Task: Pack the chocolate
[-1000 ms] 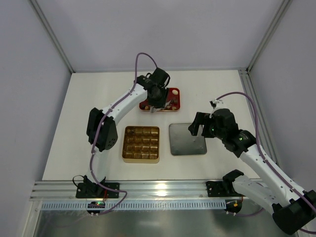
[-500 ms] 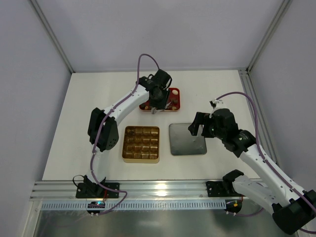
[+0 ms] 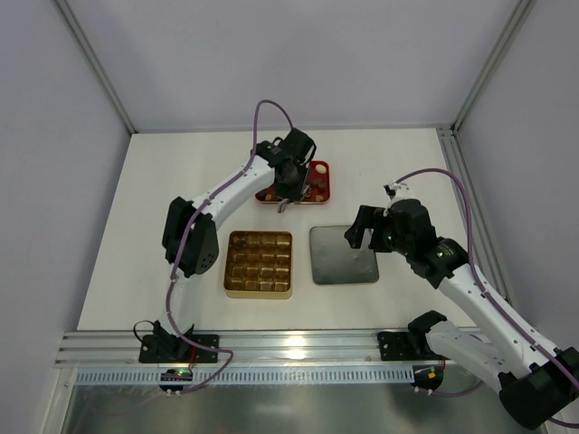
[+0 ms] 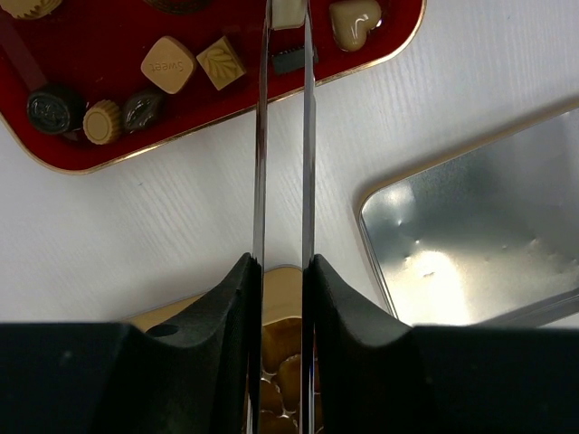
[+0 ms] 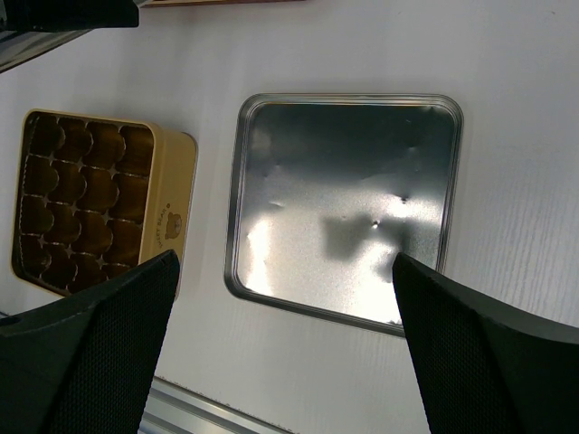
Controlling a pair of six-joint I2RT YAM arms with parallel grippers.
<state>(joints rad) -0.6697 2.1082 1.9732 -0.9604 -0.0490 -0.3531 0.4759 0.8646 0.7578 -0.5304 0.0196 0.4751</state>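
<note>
The left gripper [image 4: 284,27] is closing its narrowed jaws on a cream-white chocolate [image 4: 289,11] over the red tray [image 4: 99,45] holding the other pieces [image 4: 167,63], evidently for transfer to the gold box [image 5: 90,208], while the right gripper [image 5: 285,262] is hovering released above the silver lid [image 5: 344,181].

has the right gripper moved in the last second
No. The right gripper hangs over the silver lid's far right corner, just as in the earlier views.

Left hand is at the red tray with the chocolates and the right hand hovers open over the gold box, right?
Not quite: the right hand hovers open over the silver lid, not the gold box beside it, as the right wrist view shows. The rest holds.
</note>
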